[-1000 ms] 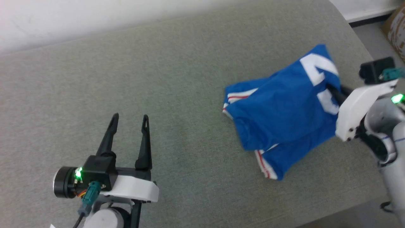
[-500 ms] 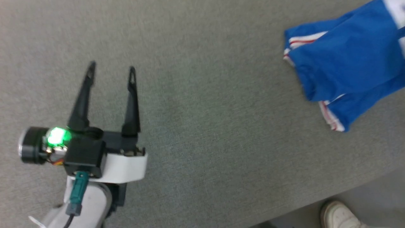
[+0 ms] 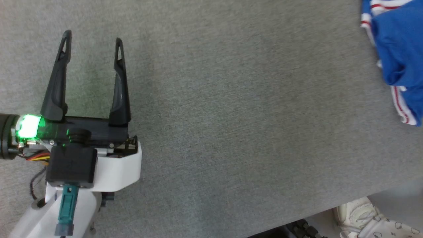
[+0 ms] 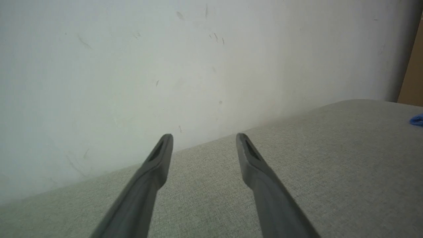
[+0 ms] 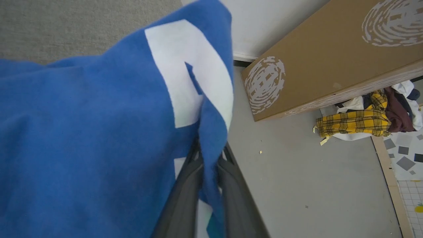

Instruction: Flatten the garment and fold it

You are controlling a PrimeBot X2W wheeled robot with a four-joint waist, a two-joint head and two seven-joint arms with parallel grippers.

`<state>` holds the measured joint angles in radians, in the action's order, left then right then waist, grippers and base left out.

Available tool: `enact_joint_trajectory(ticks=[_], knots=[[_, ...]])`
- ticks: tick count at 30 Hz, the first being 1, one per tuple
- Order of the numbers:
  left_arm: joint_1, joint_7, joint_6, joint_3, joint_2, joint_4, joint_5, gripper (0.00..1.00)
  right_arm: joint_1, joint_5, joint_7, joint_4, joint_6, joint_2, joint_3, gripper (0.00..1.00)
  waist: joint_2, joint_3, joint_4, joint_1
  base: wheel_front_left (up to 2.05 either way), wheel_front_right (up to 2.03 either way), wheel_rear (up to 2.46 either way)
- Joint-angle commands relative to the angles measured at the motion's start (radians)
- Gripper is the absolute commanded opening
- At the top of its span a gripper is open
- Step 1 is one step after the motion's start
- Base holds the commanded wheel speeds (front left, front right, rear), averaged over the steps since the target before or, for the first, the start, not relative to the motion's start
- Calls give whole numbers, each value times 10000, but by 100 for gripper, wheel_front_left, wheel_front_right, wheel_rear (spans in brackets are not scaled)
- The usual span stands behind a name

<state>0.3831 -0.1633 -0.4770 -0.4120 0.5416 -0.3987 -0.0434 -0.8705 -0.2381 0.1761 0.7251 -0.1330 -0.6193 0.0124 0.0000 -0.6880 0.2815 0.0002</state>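
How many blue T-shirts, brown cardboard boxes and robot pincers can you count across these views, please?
bright blue soft cloth T-shirt: 1
long brown cardboard box: 1
dark two-fingered pincers, left pincer and right pincer: 2
Total: 4

Matt cloth garment point(image 5: 82, 132), rough-woven table point(image 3: 231, 99)

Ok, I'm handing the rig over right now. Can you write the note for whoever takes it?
Left hand: open, empty, over the bare grey surface, well clear of the garment.
Right hand: shut on a fold of the garment, next to its white print.
Garment: bunched and doubled over at the right side of the surface, not spread.
Done: one grasp.
Left: flatten it, then make every fold.
Note: a person's shoe shows beside the near edge.
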Motion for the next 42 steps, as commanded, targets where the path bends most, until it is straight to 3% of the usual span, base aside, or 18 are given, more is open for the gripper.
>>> enact_joint_trajectory(ticks=[1, 3, 4, 5, 6, 16, 24, 29, 35, 42], knots=[[182, -35, -60, 50, 32, -42, 49, 100, -172, 49, -63, 82, 23, 86, 71, 0, 0, -440, -191, -2, 0, 0, 0], [148, 117, -191, 138, -62, -19, -48, 100, -317, 197, -143, 434, 23, 222, 216, 0, 0, -498, -208, -2, 0, 0, 0], [114, 245, -303, 218, -182, -18, -187, 100, -387, 289, -198, 612, 23, 264, 301, 13, 0, -517, -211, -2, 0, 0, 0], [99, 334, -327, 240, -253, -49, -306, 100, -461, 379, -269, 758, 23, 316, 355, 84, 0, -530, -211, -2, 0, 0, 0], [98, 397, -300, 229, -282, -83, -393, 100, -536, 459, -348, 881, 23, 367, 385, 100, 0, -532, -213, -2, 0, 0, 0], [-133, 279, -142, 225, -549, 201, -1170, 100, -854, 895, -945, 1737, 23, 573, 591, 100, 0, 206, -193, -2, 0, 0, 0], [-691, -547, -295, 399, -994, 1001, -1732, 100, -245, 393, -1823, 1406, 23, 956, 882, 100, 0, 1775, -567, -2, 0, 0, 0], [-1294, -815, -424, 487, -1229, 1402, -1945, 100, 794, -243, -2148, 309, 23, 1369, 738, 100, 0, 3071, -984, -2, 0, 0, 0], [-2105, -934, -397, 666, -1329, 1523, -2253, 100, 2526, -941, -2351, -1886, 23, 2031, 813, 100, 0, 4383, -1629, -2, 0, 0, 0], [-2653, -963, 148, 709, -1565, 1960, -3073, 100, 4554, -1074, -3157, -4405, 23, 3173, 1091, 100, 0, 5436, -2275, -2, 0, 0, 0]])
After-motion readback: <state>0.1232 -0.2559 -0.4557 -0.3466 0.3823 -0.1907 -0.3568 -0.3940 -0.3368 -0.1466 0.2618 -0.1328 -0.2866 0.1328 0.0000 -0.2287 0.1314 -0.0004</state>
